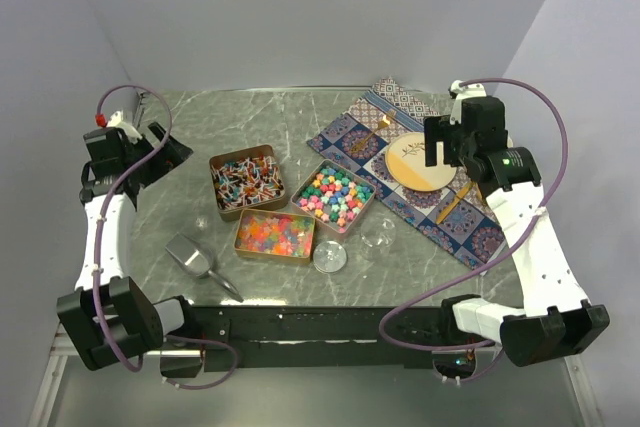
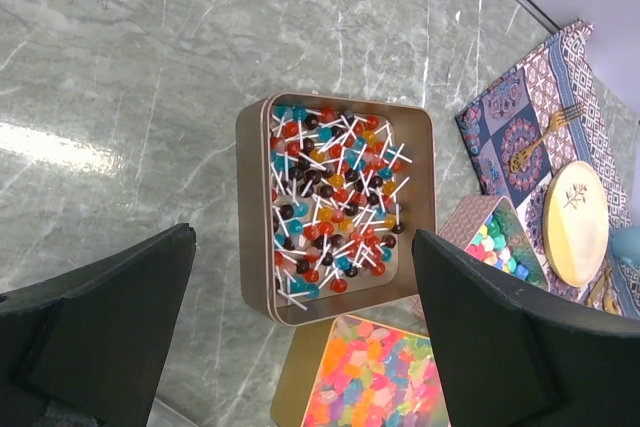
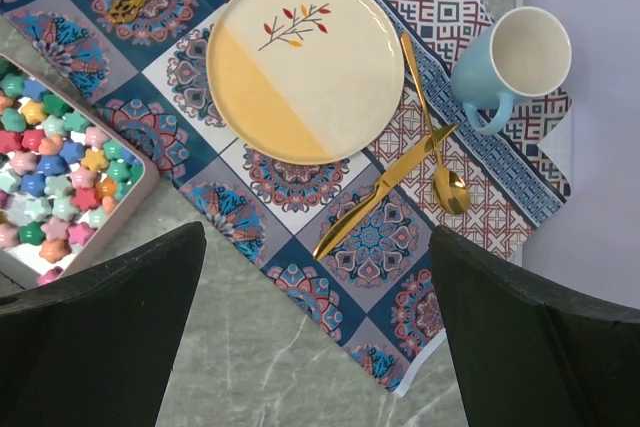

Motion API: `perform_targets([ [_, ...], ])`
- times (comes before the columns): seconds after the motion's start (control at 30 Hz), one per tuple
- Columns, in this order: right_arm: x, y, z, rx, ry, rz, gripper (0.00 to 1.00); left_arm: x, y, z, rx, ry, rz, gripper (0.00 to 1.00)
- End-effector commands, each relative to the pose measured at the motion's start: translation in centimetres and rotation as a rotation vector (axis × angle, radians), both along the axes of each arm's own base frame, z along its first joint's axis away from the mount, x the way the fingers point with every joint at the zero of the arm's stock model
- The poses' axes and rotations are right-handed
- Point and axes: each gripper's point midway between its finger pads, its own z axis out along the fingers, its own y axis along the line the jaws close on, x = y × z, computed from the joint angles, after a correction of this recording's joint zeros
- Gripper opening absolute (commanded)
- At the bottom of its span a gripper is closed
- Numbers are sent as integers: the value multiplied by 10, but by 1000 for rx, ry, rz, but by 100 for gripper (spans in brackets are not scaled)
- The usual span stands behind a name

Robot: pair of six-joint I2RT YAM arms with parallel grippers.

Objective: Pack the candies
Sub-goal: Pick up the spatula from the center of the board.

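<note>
Candies (image 1: 335, 197) unpacked. Left hand (image 2: 302, 237) spread, empty, left of lollipop tin (image 2: 252, 207); right hand (image 3: 318, 232) spread, empty, well right of it. Risk: tiny pcs slip from grip, scatter.

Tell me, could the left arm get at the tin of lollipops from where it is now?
Probably yes. The left gripper is open and faces the tin of lollipops. The tin has no lid, and nothing shows between gripper and tin.
</note>
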Motion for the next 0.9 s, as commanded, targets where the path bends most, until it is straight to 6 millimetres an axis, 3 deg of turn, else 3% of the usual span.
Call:
perform_targets([
  [0.0, 4, 3, 18, 2, -69, 25, 100, -2, 0, 18, 68, -57, -55, 96],
  [0.1, 0, 25, 19, -38, -46, 253, 100, 0, 1, 25, 128, -59, -113, 96],
  [0.17, -15, 42, 18, -79, -12, 454, 100, -6, 2, 26, 232, -41, -205, 96],
  [0.2, -22, 65, 17, -52, -10, 554, 100, -9, 8, 25, 316, -46, -265, 96],
  [0.27, -33, 87, 16, -83, 33, 639, 100, -22, 8, 24, 362, -41, -350, 96],
  [0.3, -41, 113, 8, -103, 73, 728, 99, -27, 20, 25, 414, -44, -353, 96],
  [0.37, -59, 142, 11, -104, 70, 832, 99, -37, 32, 27, 430, -8, -326, 96],
  [0.4, -81, 174, 12, -117, 57, 961, 99, -43, 46, 24, 430, 22, -299, 96],
  [0.47, -104, 203, 5, -140, 72, 1083, 99, -50, 63, 20, 420, 72, -249, 96],
  [0.5, -116, 222, -3, -137, 97, 1148, 99, -52, 83, 15, 396, 106, -183, 96],
  [0.53, -138, 246, -7, -106, 112, 1249, 99, -53, 91, 15, 373, 104, -151, 96],
  [0.6, -154, 276, -18, -61, 178, 1297, 98, -51, 113, 23, 307, 80, -58, 97],
  [0.63, -167, 295, -15, -42, 172, 1345, 98, -51, 118, 27, 290, 69, -31, 96],
  [0.73, -179, 333, -23, 12, 189, 1381, 96, -54, 132, 39, 278, 38, 71, 96],
  [0.8, -203, 365, -35, 48, 238, 1422, 95, -61, 135, 42, 305, 29, 116, 97],
  [0.83, -209, 383, -27, 80, 208, 1438, 91, -64, 135, 43, 314, 29, 128, 96],
  [0.87, -230, 404, -41, 80, 251, 1465, 90, -67, 134, 45, 322, 25, 131, 96],
])
